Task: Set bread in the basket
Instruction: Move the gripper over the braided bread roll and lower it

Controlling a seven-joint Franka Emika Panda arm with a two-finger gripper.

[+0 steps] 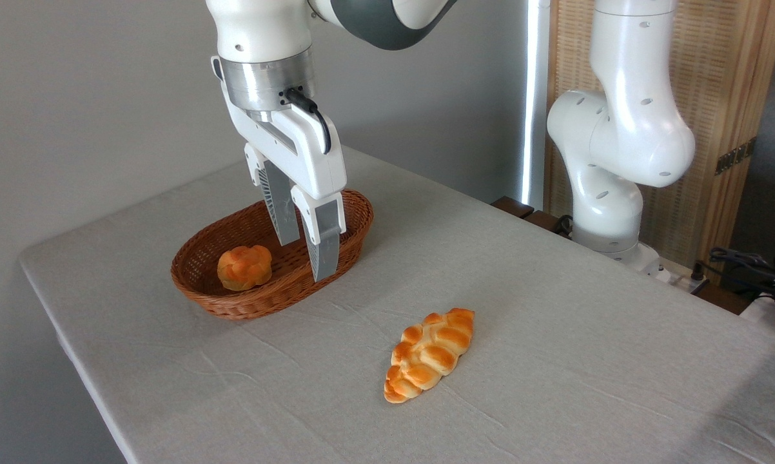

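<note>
Grey table (555,335): one bread (430,354), one basket (200,258), one bun (244,267).

Bare worktop (555,309) is lying open all round the bread (431,354), while the bun (244,267) is occupying the basket (258,299) at its eight o'clock end.

Two pieces of bread are in view: one long braided loaf (431,354) lying on the table (555,309) and one small round knotted bun (244,267) sitting in the basket (233,303). There is one wicker basket, one cloth-covered table and one robot arm (619,135). The arm carries one gripper (308,256) with two fingers.
</note>
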